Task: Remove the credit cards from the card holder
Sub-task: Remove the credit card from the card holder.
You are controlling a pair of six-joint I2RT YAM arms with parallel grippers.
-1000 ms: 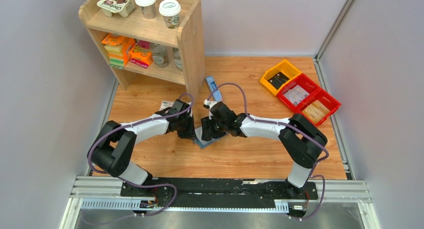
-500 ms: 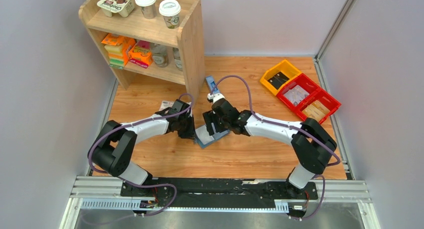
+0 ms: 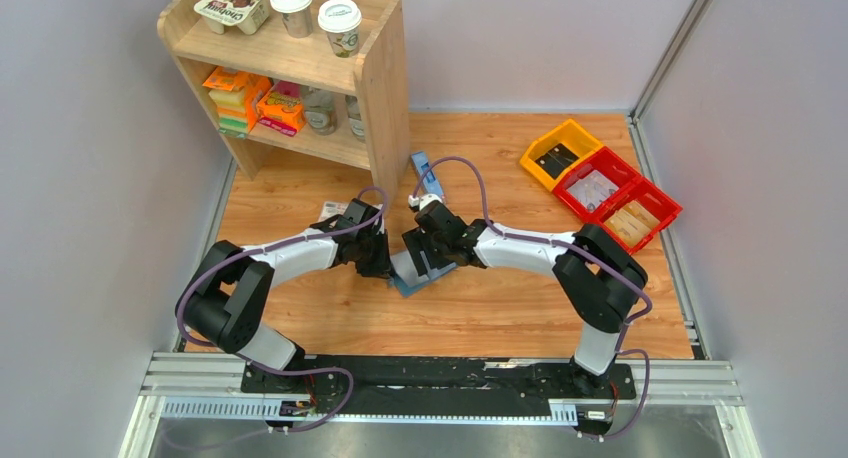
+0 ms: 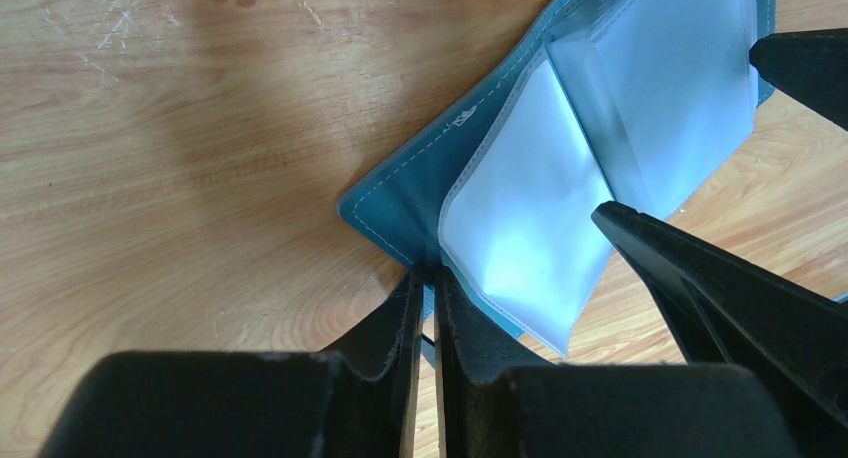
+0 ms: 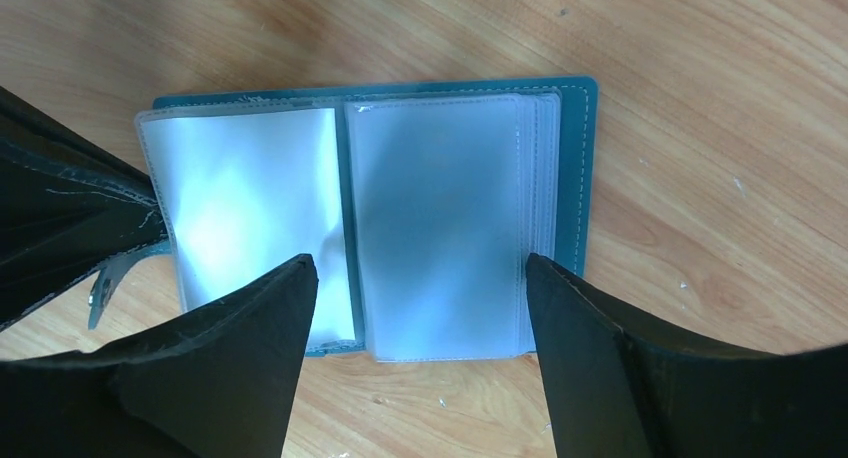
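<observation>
Now, L pincer [image 4: 424, 278] nips card holder [image 4: 400, 193] edge, R pincer [image 5: 420, 265] spread above.

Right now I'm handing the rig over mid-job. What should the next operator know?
The left gripper is shut on the cover edge of the card holder, which lies open on the table.
The right gripper is open, fingers astride the right-hand sleeves.
Done: holder opened. No card is visibly out.
Left: pull the cards. The frosted sleeves hide whether any are inside.
</observation>
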